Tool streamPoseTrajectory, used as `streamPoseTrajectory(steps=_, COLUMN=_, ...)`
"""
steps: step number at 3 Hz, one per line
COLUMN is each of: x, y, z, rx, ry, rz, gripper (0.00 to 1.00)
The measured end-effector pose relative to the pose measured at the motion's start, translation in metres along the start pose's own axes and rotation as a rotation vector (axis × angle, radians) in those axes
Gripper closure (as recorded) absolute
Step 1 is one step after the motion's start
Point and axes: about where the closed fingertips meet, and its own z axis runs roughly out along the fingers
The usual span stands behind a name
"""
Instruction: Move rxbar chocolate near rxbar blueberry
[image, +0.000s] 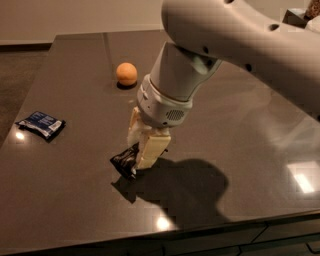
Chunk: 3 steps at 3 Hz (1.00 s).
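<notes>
The rxbar chocolate (123, 162), a black glossy wrapper, is held between the cream fingers (152, 148) of my gripper (142, 150) near the middle front of the dark table, just above its surface. The gripper is shut on it, and part of the bar is hidden by the fingers. The rxbar blueberry (41, 123), a dark blue wrapper with a white label, lies flat at the table's left edge, well to the left of the gripper.
An orange ball-like fruit (126, 73) sits on the dark table (240, 150) behind the gripper. The table's front edge runs close below the gripper's shadow. My large white arm fills the upper right.
</notes>
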Motion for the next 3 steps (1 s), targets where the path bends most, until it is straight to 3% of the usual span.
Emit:
streamPoseTrajectory(steps=1, x=-0.053, y=-0.024, z=0.028, rx=0.011, ry=-0.041, rz=-0.002, gripper=1.00)
streamPoseTrajectory(steps=2, x=-0.076, y=-0.044, z=0.045, rx=0.030, ry=-0.051, rz=-0.005, gripper=1.00)
streamPoseTrajectory(steps=3, x=-0.085, y=-0.079, z=0.066, rx=0.058, ry=-0.042, rz=-0.013, gripper=1.00)
